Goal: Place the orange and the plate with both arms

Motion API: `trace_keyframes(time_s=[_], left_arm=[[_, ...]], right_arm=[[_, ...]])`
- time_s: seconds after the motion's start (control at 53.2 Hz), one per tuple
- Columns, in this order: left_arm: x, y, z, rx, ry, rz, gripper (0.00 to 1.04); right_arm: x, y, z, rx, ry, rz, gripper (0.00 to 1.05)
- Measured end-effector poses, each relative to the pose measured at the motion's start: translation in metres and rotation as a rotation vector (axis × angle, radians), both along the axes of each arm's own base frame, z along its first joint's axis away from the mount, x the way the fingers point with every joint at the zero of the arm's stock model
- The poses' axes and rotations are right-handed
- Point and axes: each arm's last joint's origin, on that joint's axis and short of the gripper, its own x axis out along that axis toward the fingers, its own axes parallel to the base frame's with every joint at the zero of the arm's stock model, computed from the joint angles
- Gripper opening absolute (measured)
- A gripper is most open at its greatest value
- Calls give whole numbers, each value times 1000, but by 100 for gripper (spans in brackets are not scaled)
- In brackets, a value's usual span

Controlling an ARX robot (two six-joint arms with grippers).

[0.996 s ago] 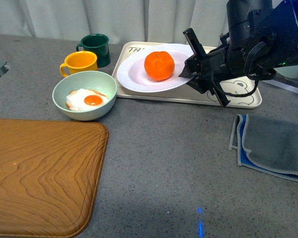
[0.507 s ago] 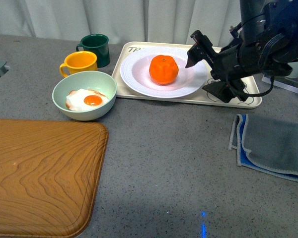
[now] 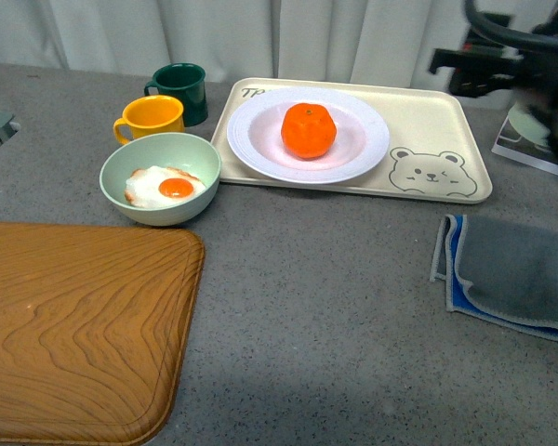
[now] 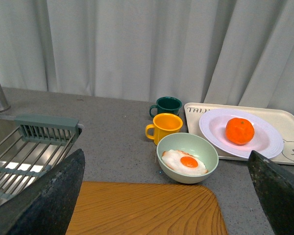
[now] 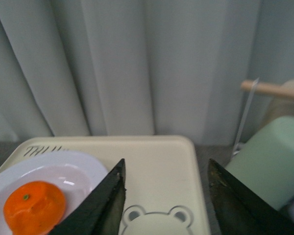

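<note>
The orange [image 3: 308,130] sits in the middle of the white plate [image 3: 372,149], which lies flat on the left half of the cream bear tray [image 3: 446,121]. My right gripper [image 3: 446,70] hovers open and blurred at the far right, above the tray's back corner and clear of the plate. Its wrist view looks between its fingers [image 5: 166,164] down at the tray's bear, with the orange [image 5: 34,208] and plate [image 5: 83,171] off to one side. My left gripper [image 4: 165,154] is open and empty, well back from the orange [image 4: 239,130] and plate [image 4: 264,142].
A pale green bowl [image 3: 160,177] with a fried egg stands left of the tray, with a yellow mug [image 3: 152,118] and a dark green mug [image 3: 179,91] behind it. A wooden board [image 3: 74,325] fills the near left. A grey cloth [image 3: 511,274] lies at the right. A dish rack [image 4: 24,147] is far left.
My right gripper has come off the plate's right rim and pulled up and away to the right. The plate, tilted a second ago, now lies flat on the tray.
</note>
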Motion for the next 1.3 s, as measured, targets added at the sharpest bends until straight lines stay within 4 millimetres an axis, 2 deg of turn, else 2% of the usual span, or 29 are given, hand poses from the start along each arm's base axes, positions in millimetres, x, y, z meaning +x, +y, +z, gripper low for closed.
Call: trace_keyframes(time_s=[0.131,0.263,0.301,0.657,0.827,0.996,1.296], left_arm=[[0,0,0,0,0,-1,98],[0,0,0,0,0,-1,98],[0,0,0,0,0,-1,98],[0,0,0,0,0,-1,98],[0,0,0,0,0,-1,98],[0,0,0,0,0,-1,98],[0,0,0,0,0,-1,98]], right_arm=[[-31,-16,16,-39,-37,-8,25],[-62,-26,12,-61,2,-1,4],[-69,-28,12,-68,6,1,1],[-130,-46,24,-69,16,0,1],[-153,-56,34,-67,-3,18,1],[-172,-60,33,-67,5,-2,1],[-193,-60,35,-67,-2,1,1]])
